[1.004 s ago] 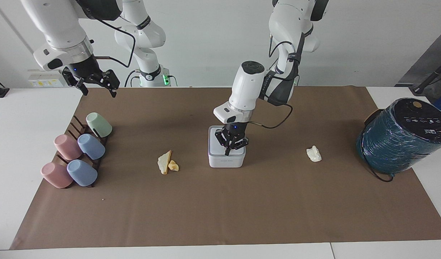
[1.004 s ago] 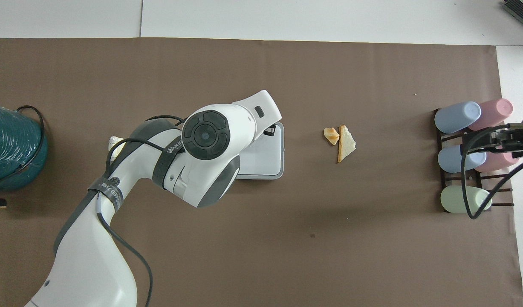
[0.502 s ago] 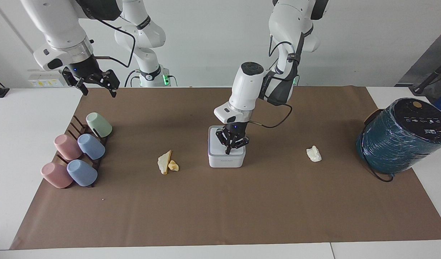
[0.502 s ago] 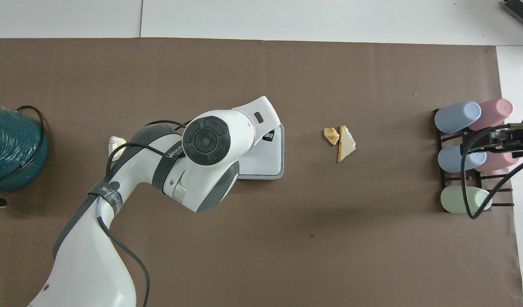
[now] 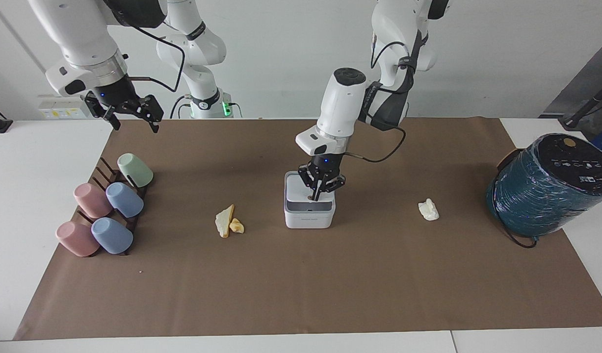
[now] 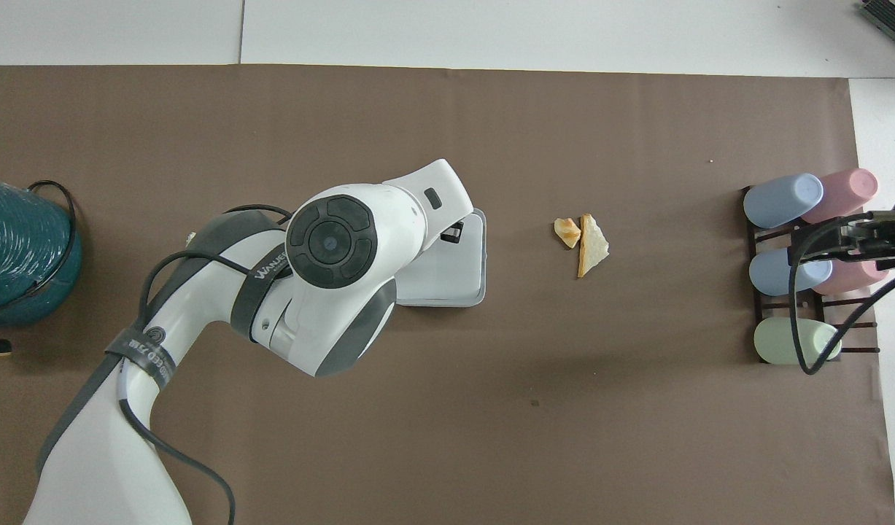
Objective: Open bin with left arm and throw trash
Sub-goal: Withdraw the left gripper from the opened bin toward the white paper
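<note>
White plastic bin (image 5: 309, 208) is sitting mid-bench, lid (image 5: 301, 191) tilting up. Left claw (image 5: 321, 189) is lifting off the lid's button. Right claw (image 5: 132, 112), fingers apart, is waiting over the bench corner. Lid-opening is underway; next, swing it fully back. Trash (image 5: 229, 221) is lying beside the bin.
</note>
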